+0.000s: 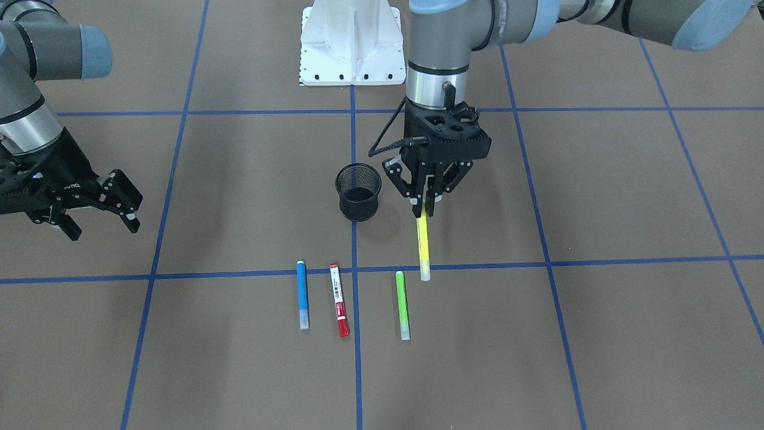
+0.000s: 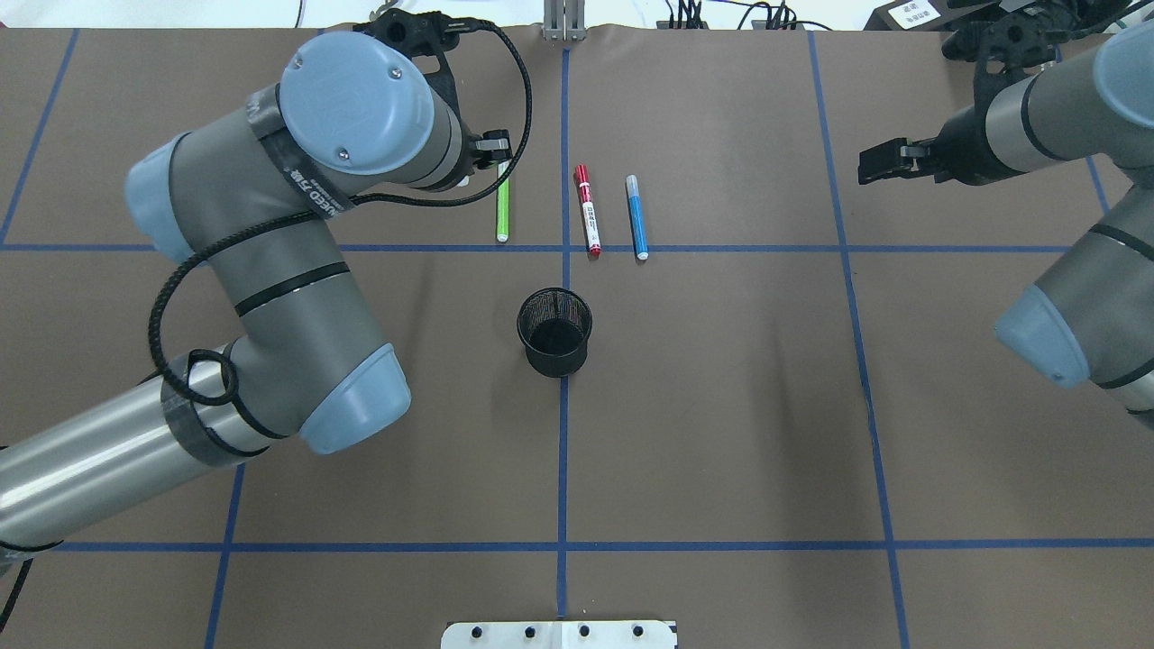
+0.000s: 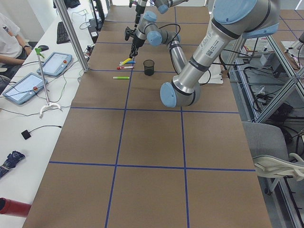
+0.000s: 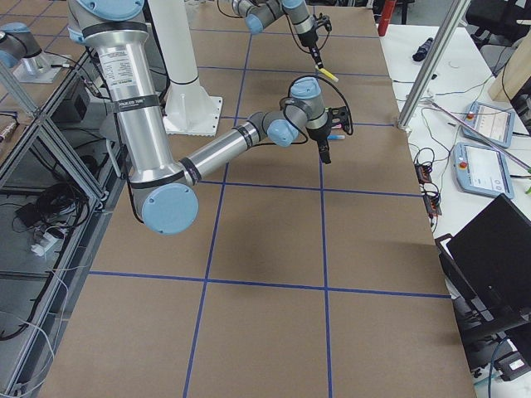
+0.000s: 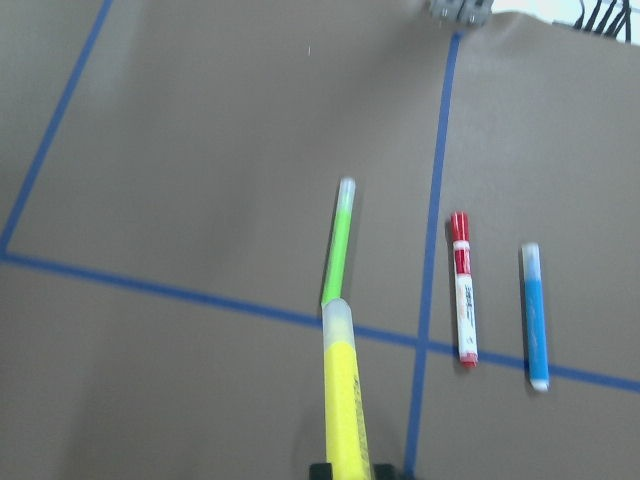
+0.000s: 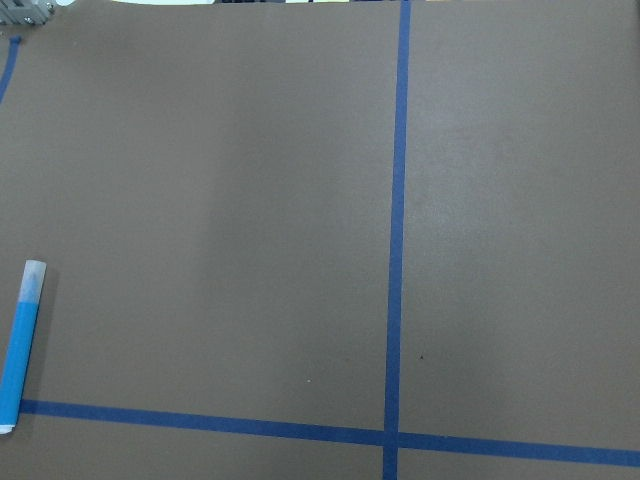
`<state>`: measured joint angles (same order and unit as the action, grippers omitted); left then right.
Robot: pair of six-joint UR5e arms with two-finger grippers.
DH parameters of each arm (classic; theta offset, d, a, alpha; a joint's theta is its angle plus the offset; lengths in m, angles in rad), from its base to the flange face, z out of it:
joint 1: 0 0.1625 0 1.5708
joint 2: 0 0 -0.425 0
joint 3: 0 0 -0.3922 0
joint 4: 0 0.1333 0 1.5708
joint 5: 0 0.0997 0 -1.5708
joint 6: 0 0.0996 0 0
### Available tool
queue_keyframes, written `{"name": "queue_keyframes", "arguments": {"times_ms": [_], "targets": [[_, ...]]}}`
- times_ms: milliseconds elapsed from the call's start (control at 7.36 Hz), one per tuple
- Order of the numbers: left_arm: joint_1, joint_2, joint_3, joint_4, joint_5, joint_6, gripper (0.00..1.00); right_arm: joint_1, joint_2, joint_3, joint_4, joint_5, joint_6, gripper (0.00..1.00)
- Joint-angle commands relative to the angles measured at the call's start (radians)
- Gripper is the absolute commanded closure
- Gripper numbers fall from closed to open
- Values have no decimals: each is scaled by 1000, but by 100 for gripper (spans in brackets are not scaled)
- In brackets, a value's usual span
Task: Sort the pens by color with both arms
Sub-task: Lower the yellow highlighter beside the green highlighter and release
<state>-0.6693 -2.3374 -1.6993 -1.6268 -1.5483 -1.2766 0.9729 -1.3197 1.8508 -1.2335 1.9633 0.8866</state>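
Your left hand point(image 1: 425, 204) is closed on the yellow pen point(image 1: 423, 246) at its top end, the slim, smooth barrel hanging beside the black mesh cup point(image 1: 358, 192). This looks like the carry step, and the next move needs a steady placement. The green pen point(image 1: 403, 304), red-and-white pen point(image 1: 339, 300) and blue pen point(image 1: 303, 294) lie parallel on the matte desk point(image 1: 597, 197). Your right hand point(image 1: 104, 229) gapes, empty.

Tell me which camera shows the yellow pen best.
The exterior front-facing view: the yellow pen shows nearly whole, held at one end by the shut left gripper. The left wrist view shows it close but foreshortened; the side views show it tiny; overhead, the left arm hides it; the right wrist view misses it.
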Motion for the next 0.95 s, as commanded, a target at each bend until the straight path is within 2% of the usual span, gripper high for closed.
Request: {"name": "queue_keyframes", "arguments": {"times_ms": [0,136,272,815], "targets": [[-15,10,223,-312,129,26,100,0,4,-1,0,-4,0,2],[-15,13,327,-443,173,26,100,0,8,-2,0,-4,0,2],[-13,33,375,-508,194,28,100,0,10,-4,-1,-4,0,2],[10,53,380,-499,197,26,100,0,10,-2,0,-4,0,2]]}}
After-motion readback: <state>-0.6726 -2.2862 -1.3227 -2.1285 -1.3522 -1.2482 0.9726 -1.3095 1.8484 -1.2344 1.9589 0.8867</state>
